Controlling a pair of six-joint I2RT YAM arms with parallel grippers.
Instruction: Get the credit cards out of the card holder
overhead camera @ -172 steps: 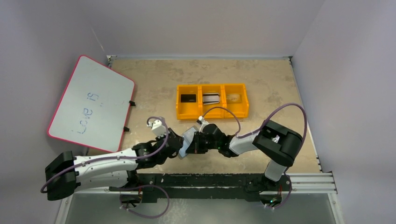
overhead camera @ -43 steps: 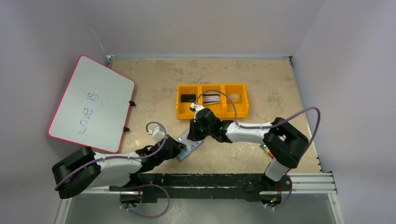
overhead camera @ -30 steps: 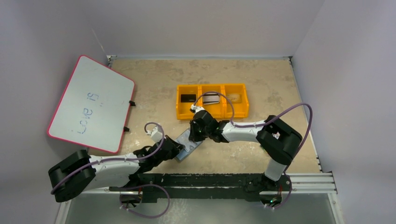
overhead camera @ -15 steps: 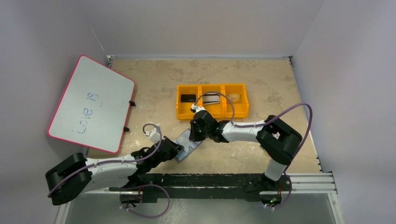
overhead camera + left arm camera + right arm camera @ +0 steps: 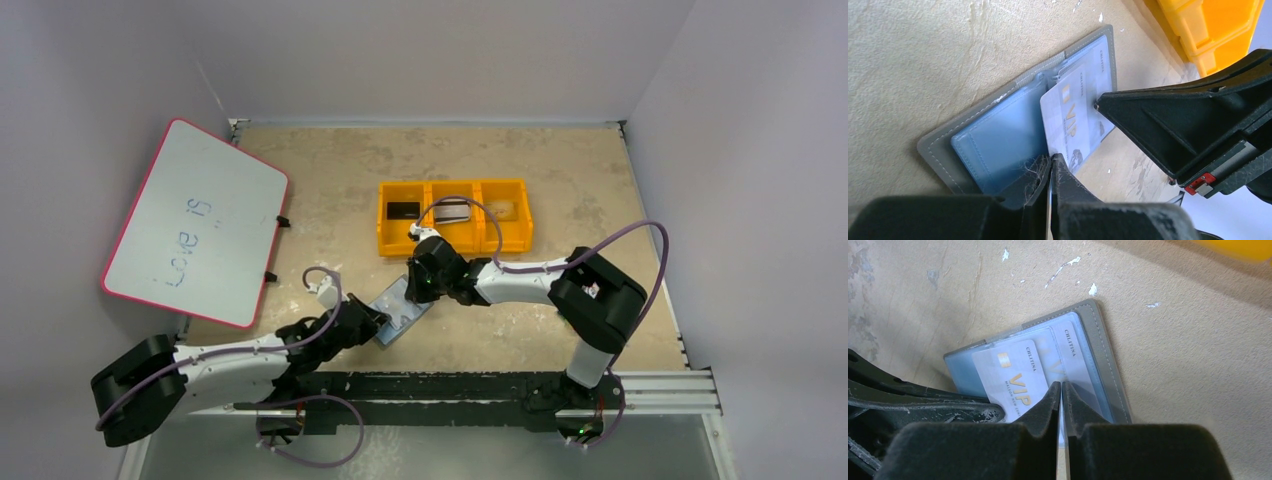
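Card holder (image 5: 993, 142) lies open beneath closed left pincer (image 5: 1050, 162) and closed right pincer (image 5: 1061, 387), card (image 5: 1013, 377) protruding.

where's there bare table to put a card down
Bare table lies behind the yellow tray to the far edge, between the tray and the whiteboard, and right of the tray. Crowded: near centre, where the left hand and right hand meet over the card holder.
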